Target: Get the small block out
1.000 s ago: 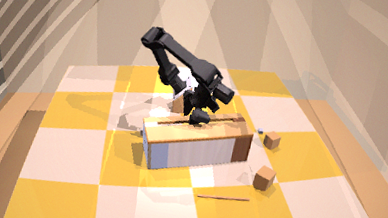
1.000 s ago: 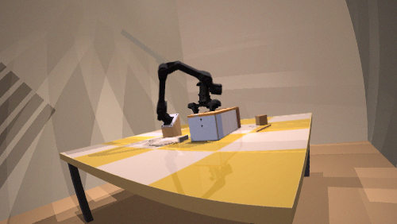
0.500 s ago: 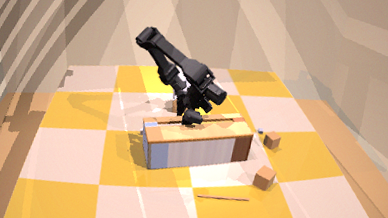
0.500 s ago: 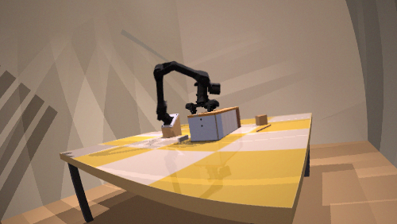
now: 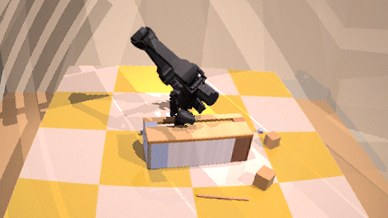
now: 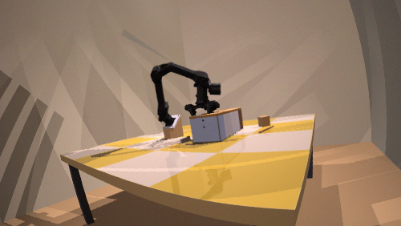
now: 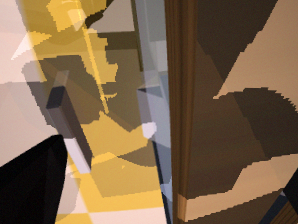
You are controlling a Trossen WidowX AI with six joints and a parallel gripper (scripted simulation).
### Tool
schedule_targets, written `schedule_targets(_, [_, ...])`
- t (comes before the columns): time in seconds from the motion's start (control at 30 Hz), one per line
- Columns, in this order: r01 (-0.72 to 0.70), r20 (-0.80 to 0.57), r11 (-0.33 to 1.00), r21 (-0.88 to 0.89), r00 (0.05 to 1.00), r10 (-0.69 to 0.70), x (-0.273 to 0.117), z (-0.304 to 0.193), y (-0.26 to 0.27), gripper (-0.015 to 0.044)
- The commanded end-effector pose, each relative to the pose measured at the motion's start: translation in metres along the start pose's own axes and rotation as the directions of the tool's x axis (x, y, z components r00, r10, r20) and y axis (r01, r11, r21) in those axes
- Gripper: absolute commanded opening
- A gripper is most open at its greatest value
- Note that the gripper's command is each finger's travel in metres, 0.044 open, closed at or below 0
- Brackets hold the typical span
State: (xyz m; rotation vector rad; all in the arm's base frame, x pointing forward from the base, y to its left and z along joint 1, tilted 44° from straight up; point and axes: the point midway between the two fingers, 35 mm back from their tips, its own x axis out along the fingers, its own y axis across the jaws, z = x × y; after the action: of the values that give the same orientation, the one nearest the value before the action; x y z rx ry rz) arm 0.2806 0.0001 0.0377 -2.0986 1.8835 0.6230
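Note:
The box (image 5: pixel 199 152) (image 6: pixel 205 128) stands upright on the table, with a pale front, a brown panel at its right end in the top view, and a slotted wooden top. In the wrist view its wooden edge (image 7: pixel 181 100) runs from top to bottom. My gripper (image 5: pixel 175 119) (image 6: pixel 202 112) (image 7: pixel 156 130) is open and empty, low at the box's top near the left end in the top view. One finger is over the top, the other on the back side. I cannot make out the small block or the shelf; the front looks opaque from here.
Two tan cubes (image 5: pixel 272 139) (image 5: pixel 264 178) lie to the right of the box, with a tiny blue piece (image 5: pixel 260 130) near the rear one. A thin stick (image 5: pixel 222 198) (image 6: pixel 266 129) lies in front. Grey upright pieces (image 7: pixel 70 120) (image 7: pixel 149 97) stand beside the box's edge.

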Motion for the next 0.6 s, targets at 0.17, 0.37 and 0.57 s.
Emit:
schedule_targets(0.17, [0.0, -0.006, 1.0, -0.004, 1.0, 0.0, 0.006, -0.016, 0.001, 0.04])
schedule_targets(0.37, [0.0, -0.007, 1.0, -0.004, 1.0, 0.0, 0.01, -0.026, 0.001, 0.04])
schedule_targets(0.57, [0.0, -0.007, 1.0, -0.004, 1.0, 0.0, 0.013, -0.037, 0.001, 0.04])
